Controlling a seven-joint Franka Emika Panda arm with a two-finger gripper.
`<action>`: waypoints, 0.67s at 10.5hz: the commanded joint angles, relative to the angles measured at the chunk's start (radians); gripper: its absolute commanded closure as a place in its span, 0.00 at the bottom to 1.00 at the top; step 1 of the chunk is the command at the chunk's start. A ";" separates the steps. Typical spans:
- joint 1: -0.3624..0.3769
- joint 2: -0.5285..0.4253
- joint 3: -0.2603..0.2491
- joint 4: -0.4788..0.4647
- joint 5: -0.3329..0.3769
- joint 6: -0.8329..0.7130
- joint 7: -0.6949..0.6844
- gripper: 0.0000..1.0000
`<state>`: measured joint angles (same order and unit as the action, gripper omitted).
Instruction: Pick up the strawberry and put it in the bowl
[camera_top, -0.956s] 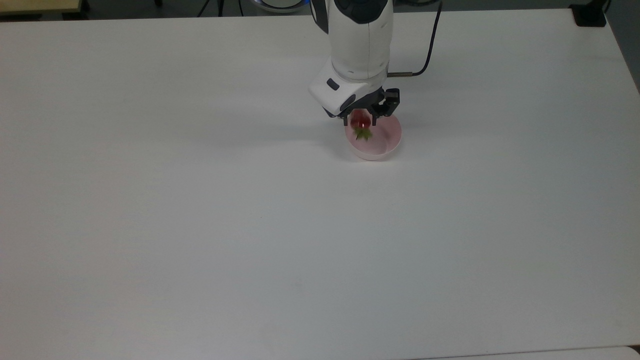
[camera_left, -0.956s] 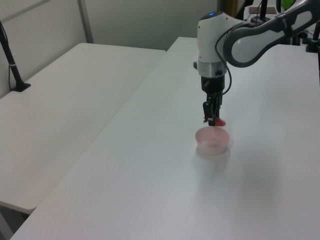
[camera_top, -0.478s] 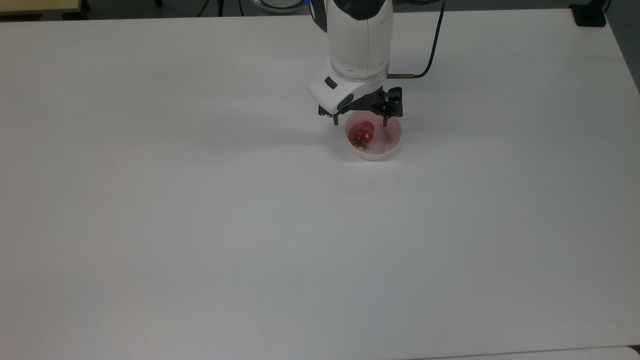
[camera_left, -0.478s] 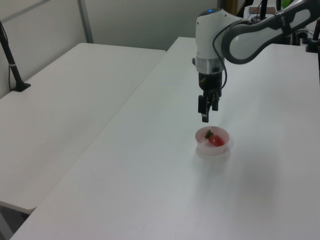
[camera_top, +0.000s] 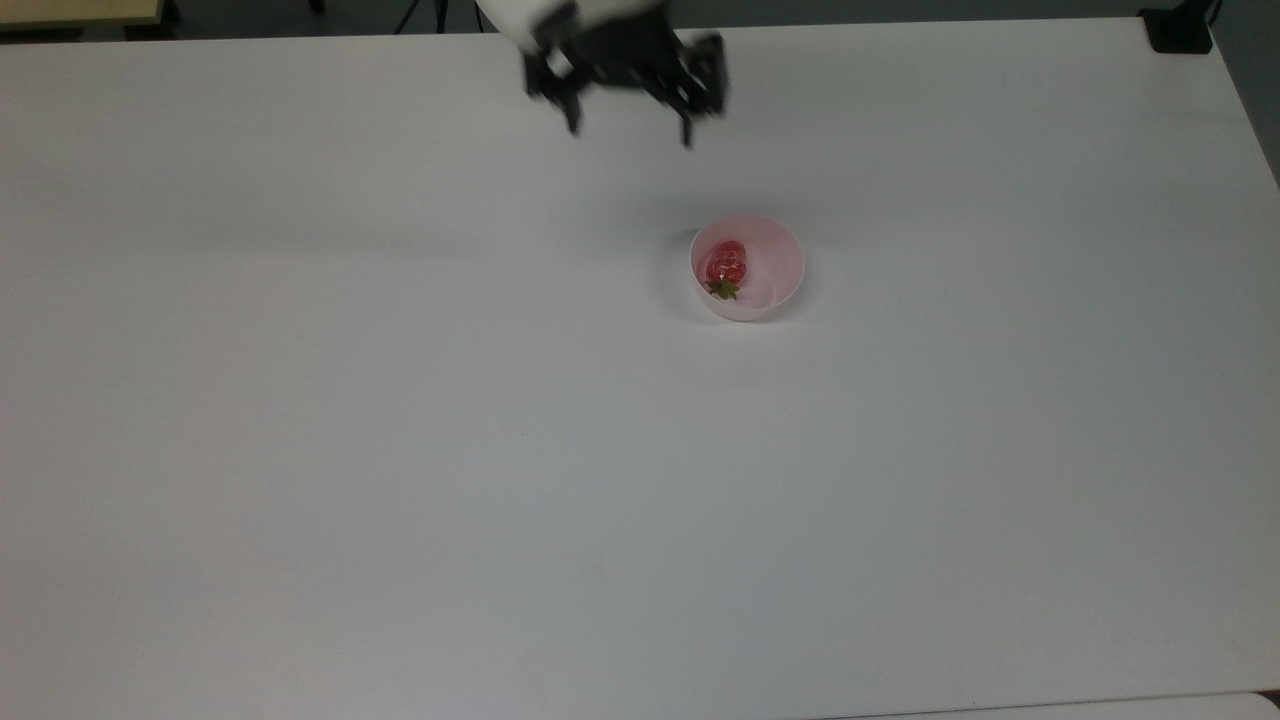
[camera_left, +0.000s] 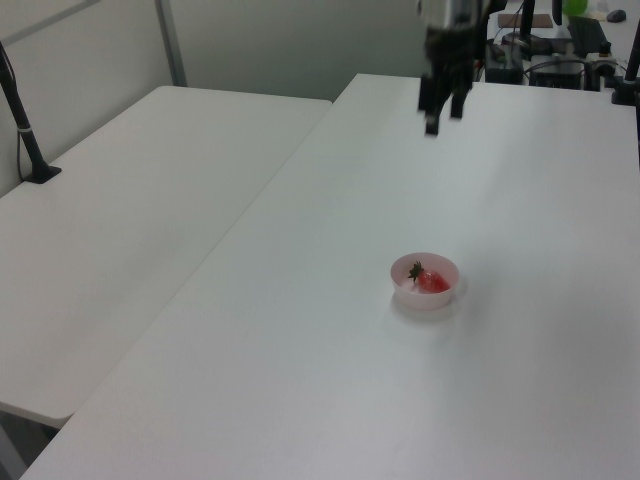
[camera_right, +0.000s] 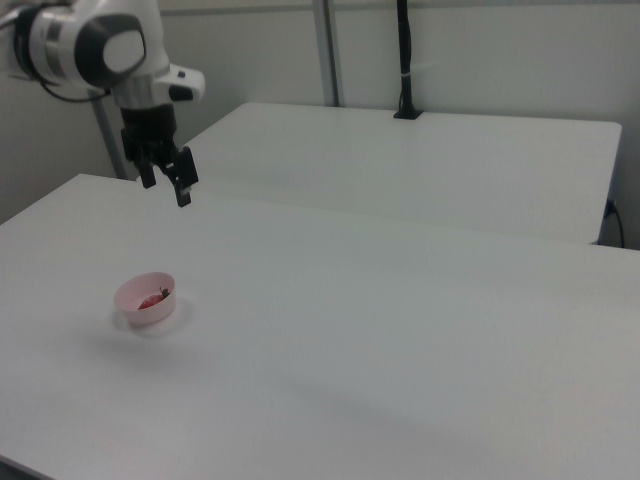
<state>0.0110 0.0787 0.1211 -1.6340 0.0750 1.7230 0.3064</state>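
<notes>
Strawberry (camera_top: 726, 266) lies inside the bowl (camera_top: 775, 290) (task judged complete); gripper (camera_top: 628, 108) hangs well apart, fingers spread and empty, and should retreat without touching the bowl

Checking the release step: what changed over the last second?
The gripper let go of the strawberry, which dropped into the bowl and lies toward the top view's left side of it. The gripper then rose and pulled away toward the top view's upper left, open and empty. The bowl stayed where it was on the table.
</notes>
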 joint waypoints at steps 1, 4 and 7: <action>-0.002 -0.144 -0.124 -0.007 -0.018 -0.141 0.007 0.00; -0.009 -0.162 -0.164 -0.001 -0.102 -0.126 -0.132 0.00; -0.023 -0.157 -0.166 0.017 -0.118 -0.106 -0.187 0.00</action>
<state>-0.0123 -0.0779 -0.0404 -1.6253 -0.0250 1.5989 0.1599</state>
